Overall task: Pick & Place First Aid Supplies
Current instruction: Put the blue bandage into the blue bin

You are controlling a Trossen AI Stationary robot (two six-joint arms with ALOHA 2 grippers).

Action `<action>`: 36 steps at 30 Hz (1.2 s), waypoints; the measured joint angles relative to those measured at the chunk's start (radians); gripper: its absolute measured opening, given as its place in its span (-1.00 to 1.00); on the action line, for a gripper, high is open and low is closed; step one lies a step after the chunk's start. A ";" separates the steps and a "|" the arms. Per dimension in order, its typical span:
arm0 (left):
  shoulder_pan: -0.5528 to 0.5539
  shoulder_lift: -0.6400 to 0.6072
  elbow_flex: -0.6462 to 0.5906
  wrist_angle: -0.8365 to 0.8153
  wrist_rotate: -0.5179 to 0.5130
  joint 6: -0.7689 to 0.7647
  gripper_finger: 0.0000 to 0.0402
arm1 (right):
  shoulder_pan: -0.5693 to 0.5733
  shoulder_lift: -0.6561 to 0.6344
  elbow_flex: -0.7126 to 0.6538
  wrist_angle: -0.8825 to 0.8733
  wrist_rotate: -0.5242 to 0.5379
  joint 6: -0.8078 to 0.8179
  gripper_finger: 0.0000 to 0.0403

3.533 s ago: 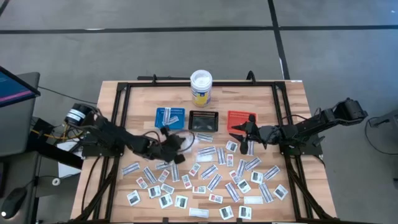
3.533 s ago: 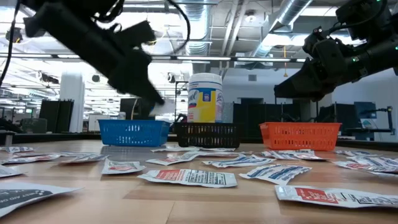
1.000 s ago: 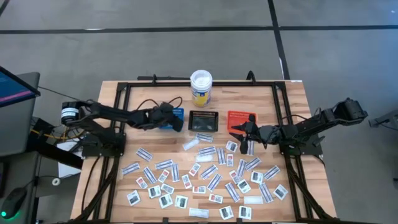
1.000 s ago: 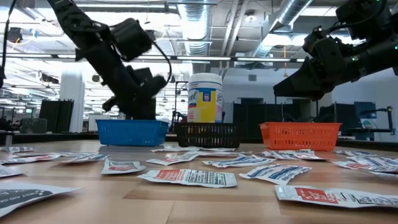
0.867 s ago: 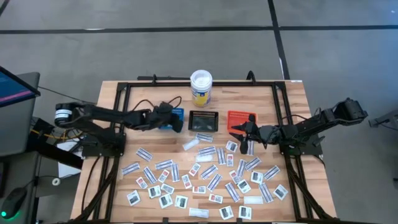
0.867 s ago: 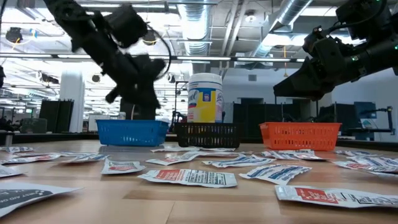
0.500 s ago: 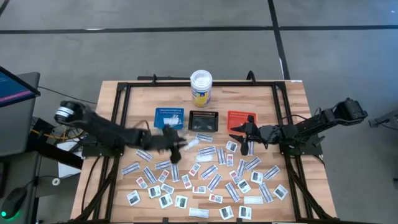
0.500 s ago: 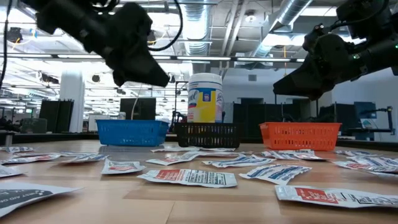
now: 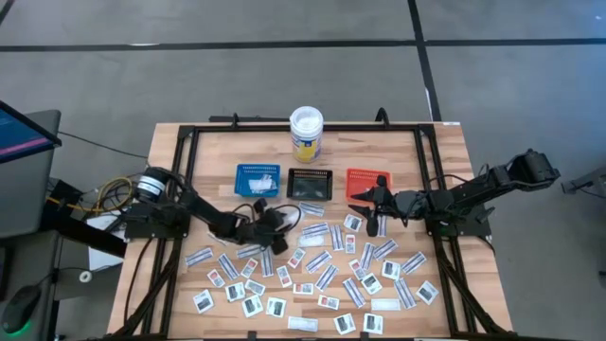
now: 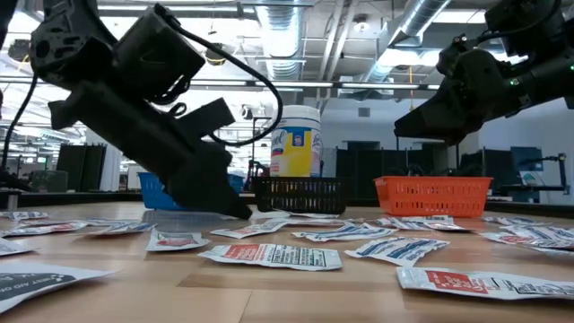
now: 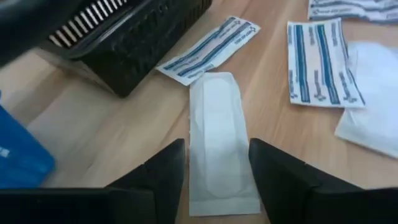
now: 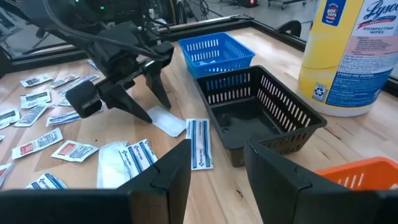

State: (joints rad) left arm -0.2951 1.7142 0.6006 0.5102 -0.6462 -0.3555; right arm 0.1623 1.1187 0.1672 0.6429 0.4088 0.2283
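Dozens of first aid supplies [image 9: 322, 275] lie scattered on your surface [image 9: 445, 170], and most of the sorting is still ahead of you. Your left pincer [image 9: 275, 227] was over the blue tray [image 9: 258, 176] a second ago, its fingers closed; now it has swung away from that tray and come down low, with its fingers spread wide on either side of a plain white strip packet [image 11: 217, 143] that lies flat directly between them, just in front of the black tray [image 11: 134, 37]. The left wrist view shows a gap between each finger and the packet's long edges, so nothing is pinched yet. Just beyond the pincer's tips lies a white-and-blue strip [image 11: 211, 46], touching the far end of the white packet; a wider blue-striped packet [image 11: 320, 62] sits off to one side of the pincer. By my judgement one delivery to the blue tray is finished and you are lining up the next pick, so close only once the tips are down on the wood, or the thin paper may slip out. Your right pincer [image 9: 371, 210] hangs with its fingers parted and nothing between them, just in front of the orange tray [image 9: 367, 180], in the same pose as before.
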 joint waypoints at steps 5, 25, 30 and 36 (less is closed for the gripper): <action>0.014 -0.001 0.002 -0.003 0.044 -0.003 -0.26 | 0.000 0.000 0.000 -0.016 0.000 0.000 -0.29; 0.014 -0.051 -0.003 -0.026 0.113 -0.034 -0.97 | 0.000 0.000 0.000 -0.037 0.000 0.000 -0.29; 0.003 -0.069 0.027 -0.022 0.086 0.038 -0.97 | 0.000 0.000 0.000 -0.030 0.004 0.000 -0.29; -0.013 -0.213 0.050 -0.038 -0.031 0.209 -0.97 | 0.000 0.000 0.000 -0.028 0.006 0.000 -0.29</action>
State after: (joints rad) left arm -0.3077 1.5010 0.6511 0.4721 -0.6769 -0.1468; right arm 0.1619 1.1191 0.1673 0.6147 0.4152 0.2283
